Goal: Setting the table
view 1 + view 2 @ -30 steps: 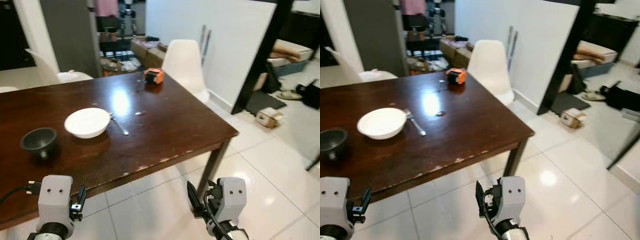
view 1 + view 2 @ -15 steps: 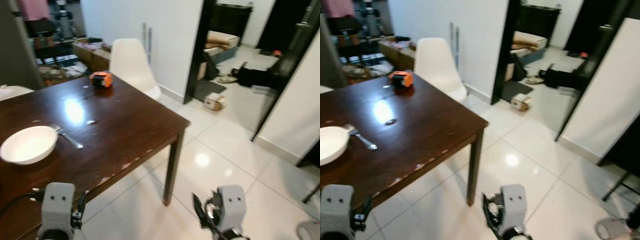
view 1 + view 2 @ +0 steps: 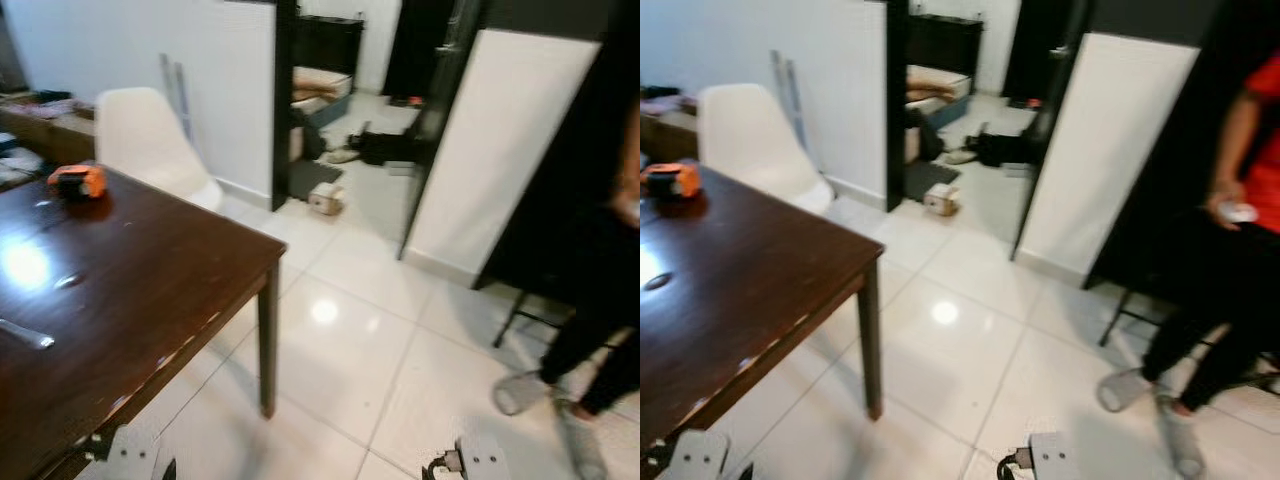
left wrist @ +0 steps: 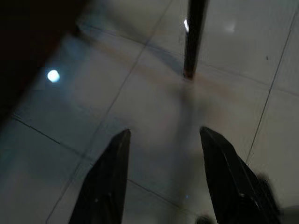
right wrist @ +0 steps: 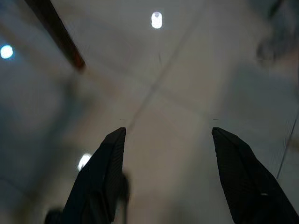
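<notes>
Desk (image 3: 150,270), dark wood, lies left of and above both empty end effectors, left (image 4: 163,182) and right (image 5: 168,177), fingers spread over floor tiles; judged step: walking off to fetch tableware, which next needs locating.

A white chair (image 3: 150,140) stands at the far edge of the table, its back towards a white wall (image 3: 120,60). An orange tape measure (image 3: 77,179) lies on the table near that far edge. Past the table's corner the white tiled floor (image 3: 370,330) carries a bright spot of reflected light. A small cardboard box (image 3: 326,199) sits on the floor at a dark doorway (image 3: 330,60), and beyond it dark bags and shoes lie about, blurred. A person (image 3: 1230,250) in a red top and dark trousers stands at the right edge of the scene, wearing grey slippers (image 3: 1124,388) and holding a small white object in one hand (image 3: 1232,207).
</notes>
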Controlling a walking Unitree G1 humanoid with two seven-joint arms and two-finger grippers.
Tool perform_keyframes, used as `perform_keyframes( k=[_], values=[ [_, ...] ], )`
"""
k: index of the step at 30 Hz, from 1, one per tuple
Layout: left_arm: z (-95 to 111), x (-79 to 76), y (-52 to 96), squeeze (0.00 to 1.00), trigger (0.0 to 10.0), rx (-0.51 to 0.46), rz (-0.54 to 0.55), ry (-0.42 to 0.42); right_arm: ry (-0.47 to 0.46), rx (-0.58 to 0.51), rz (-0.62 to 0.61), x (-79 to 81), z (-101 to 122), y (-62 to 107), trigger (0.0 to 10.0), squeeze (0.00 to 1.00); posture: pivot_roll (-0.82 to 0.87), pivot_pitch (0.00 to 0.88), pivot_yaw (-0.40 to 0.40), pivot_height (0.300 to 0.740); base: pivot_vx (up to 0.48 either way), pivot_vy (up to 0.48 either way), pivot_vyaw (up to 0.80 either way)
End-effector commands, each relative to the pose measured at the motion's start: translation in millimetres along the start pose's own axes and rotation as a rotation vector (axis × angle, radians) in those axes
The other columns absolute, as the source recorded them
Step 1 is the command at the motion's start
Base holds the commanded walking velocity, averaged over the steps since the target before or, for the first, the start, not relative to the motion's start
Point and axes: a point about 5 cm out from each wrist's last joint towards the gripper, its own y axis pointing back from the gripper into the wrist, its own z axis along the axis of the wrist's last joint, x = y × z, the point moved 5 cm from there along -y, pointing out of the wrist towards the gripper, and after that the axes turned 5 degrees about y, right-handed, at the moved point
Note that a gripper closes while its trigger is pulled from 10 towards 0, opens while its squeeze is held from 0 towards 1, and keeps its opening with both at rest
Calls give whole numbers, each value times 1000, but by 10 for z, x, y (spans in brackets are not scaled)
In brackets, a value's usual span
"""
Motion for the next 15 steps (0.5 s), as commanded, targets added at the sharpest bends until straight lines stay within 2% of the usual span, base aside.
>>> perform_keyframes(
  k=[1,2,7,15],
  values=[
    [-170,27,-1,0,10000,38,9,-27,-14,79,0,-25,-270,62,10000,0,42,146,46,740,0,0,-775],
    [-269,32,-21,0,10000,63,14,-32,-13,116,1,-28,-392,82,10000,0,39,143,45,740,0,0,-775],
    [-380,-6,-51,0,10000,90,9,-38,-13,160,4,-22,-536,111,10000,0,36,140,47,740,0,0,-775],
    [-403,14,-66,0,10000,87,12,-39,-46,145,-9,-33,-526,84,10000,0,36,139,50,740,0,0,-775]
  ],
)
